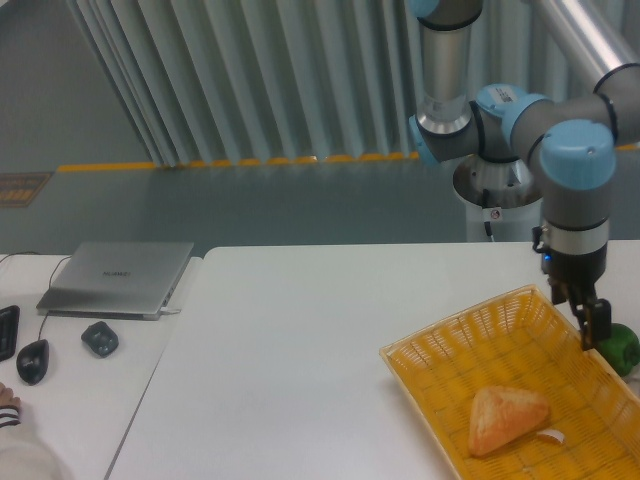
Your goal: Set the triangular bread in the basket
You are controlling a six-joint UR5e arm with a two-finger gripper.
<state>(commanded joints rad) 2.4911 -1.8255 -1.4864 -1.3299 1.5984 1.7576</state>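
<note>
The triangular bread (pixel 507 419), golden-brown with rounded corners, lies inside the yellow woven basket (pixel 450 345) at the table's right front. A tiny white scrap (pixel 551 437) lies beside the bread in the basket. My gripper (pixel 590 322) hangs above the basket's far right rim, up and to the right of the bread and apart from it. It holds nothing that I can see. Its dark fingers overlap from this angle, so I cannot tell whether they are open or shut.
A green pepper (pixel 621 347) sits just outside the basket's right edge, right by the gripper. On the white desk at left are a closed laptop (pixel 118 276), a small dark object (pixel 99 337) and a mouse (pixel 33 359). A person's sleeve (pixel 15 445) shows at the bottom left.
</note>
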